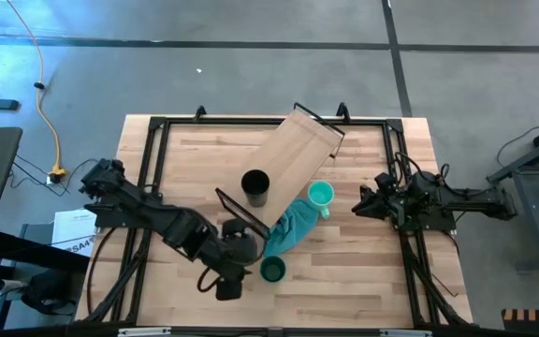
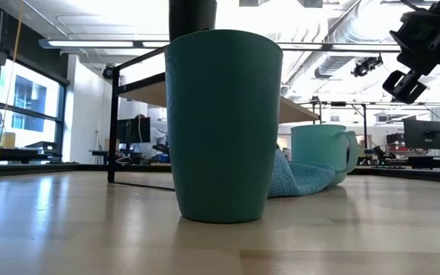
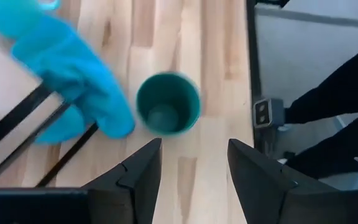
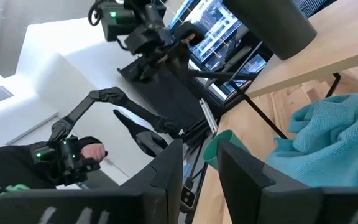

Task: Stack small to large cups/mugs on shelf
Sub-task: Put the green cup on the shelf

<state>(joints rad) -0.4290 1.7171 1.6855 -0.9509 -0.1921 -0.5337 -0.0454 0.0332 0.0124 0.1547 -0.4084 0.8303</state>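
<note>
The dark green cup [image 1: 272, 270] stands upright on the table near the front edge; it fills the low view [image 2: 224, 122]. My left gripper [image 1: 251, 255] is open just left of it, and its fingers [image 3: 191, 149] stand short of the cup [image 3: 168, 111] without touching. The black cup [image 1: 255, 185] stands on the light-wood shelf [image 1: 293, 159], which lies slantwise across the table. The mint mug [image 1: 320, 195] stands on the table beside the shelf, against a teal cloth [image 1: 288, 229]. My right gripper [image 1: 358, 206] is open and empty, right of the mug, above the table.
The shelf's black frame legs [image 3: 17, 118] run close beside the green cup and the cloth [image 3: 73, 68]. Black frame rails [image 1: 152, 168] border the table on the left, right and far sides. Bare wood lies at the front right [image 1: 354, 281].
</note>
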